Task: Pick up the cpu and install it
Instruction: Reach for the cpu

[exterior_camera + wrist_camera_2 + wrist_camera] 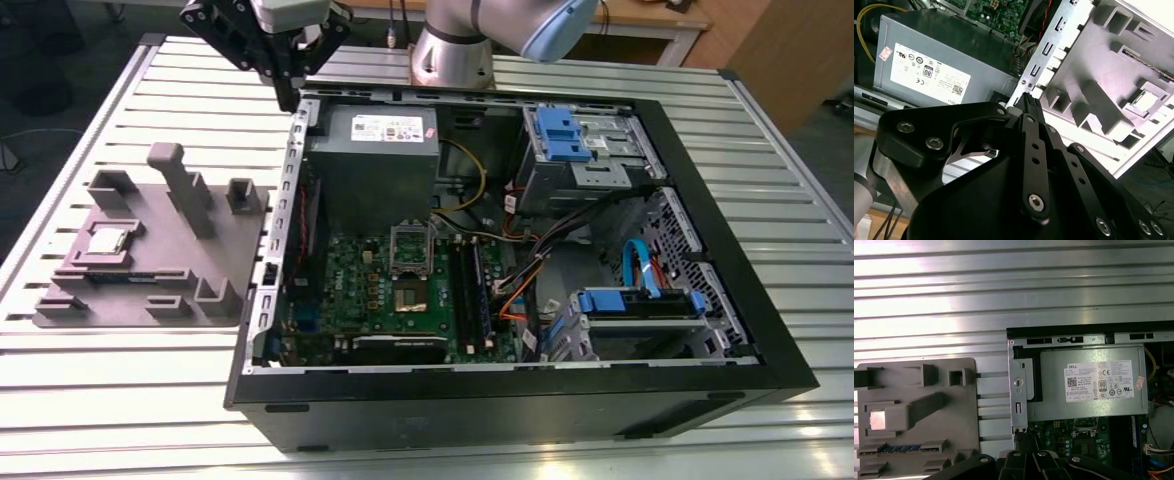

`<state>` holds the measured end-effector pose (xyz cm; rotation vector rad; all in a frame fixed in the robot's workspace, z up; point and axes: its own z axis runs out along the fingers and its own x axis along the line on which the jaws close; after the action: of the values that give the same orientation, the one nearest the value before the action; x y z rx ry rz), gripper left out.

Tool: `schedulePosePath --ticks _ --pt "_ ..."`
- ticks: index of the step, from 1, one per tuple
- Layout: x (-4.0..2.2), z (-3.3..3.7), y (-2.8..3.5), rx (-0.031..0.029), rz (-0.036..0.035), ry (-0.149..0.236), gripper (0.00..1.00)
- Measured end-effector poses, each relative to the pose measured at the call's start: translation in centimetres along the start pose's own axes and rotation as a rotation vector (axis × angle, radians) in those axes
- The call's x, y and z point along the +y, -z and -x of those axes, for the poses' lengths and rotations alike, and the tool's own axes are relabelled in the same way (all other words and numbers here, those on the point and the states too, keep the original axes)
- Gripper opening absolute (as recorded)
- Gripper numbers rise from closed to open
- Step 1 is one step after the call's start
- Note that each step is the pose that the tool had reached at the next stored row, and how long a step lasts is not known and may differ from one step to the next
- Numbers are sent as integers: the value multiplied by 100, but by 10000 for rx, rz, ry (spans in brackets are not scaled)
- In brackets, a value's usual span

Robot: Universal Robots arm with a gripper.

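Plainly, in the exterior view, gripper (287, 102) beside case (534, 410), cpu (107, 240) well apart

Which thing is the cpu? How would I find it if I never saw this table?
Find the big open computer case; the flat grey holder tray lies beside it, on the exterior view's left. The cpu is the small shiny silver square sitting in that tray, while its neighbours are dull grey blocks and posts.

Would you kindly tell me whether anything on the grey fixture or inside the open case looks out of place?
Nothing stands out. The cpu lies flat in its recess on the grey fixture, and the pincer hangs shut and empty above the open case's rim.
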<state>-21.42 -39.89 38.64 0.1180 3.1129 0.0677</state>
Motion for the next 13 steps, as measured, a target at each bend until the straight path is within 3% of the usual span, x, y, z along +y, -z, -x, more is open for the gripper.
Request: schedulePosePath --ticks 13 --pt "-8 -101 2 0 0 0 10"
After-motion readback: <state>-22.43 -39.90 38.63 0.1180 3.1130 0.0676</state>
